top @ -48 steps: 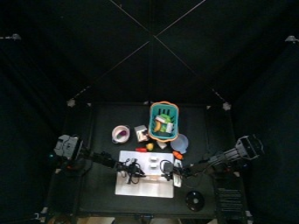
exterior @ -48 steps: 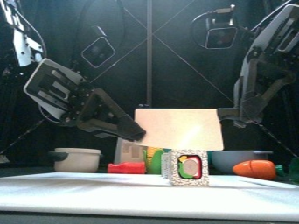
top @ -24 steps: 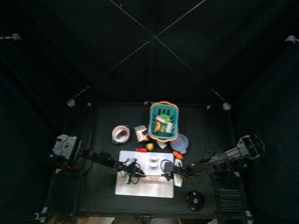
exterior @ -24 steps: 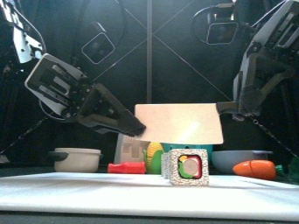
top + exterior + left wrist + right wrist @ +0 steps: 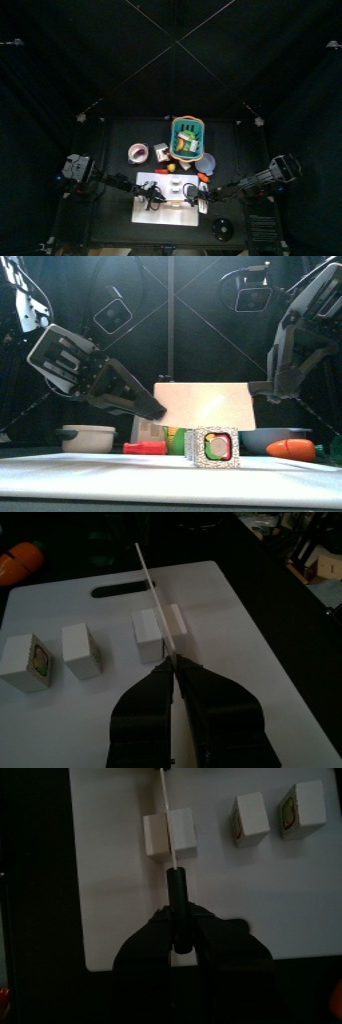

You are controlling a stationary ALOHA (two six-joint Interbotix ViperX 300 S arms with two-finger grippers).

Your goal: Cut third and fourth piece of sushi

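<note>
A white cutting board (image 5: 254, 642) carries the sushi. Two cut pieces (image 5: 27, 662) (image 5: 83, 652) stand apart from the remaining roll (image 5: 144, 637). A knife (image 5: 205, 401) with a broad cream blade hangs between both arms, its thin edge (image 5: 150, 582) lined up over the roll. My left gripper (image 5: 174, 672) is shut on the blade's near end. My right gripper (image 5: 174, 918) is shut on the black handle (image 5: 173, 893), with the roll (image 5: 182, 833) just beyond it. In the front view one cut piece (image 5: 214, 447) shows its green, red and yellow filling.
Behind the board (image 5: 164, 205) stand a green basket (image 5: 189, 135), a pink bowl (image 5: 139, 152) and a blue plate (image 5: 205, 163). An orange carrot (image 5: 290, 448), a white bowl (image 5: 88, 438) and a red block (image 5: 144, 447) sit low behind the sushi.
The knife lifted slightly half a second ago and has come back down a little. The sushi pieces have not moved.
</note>
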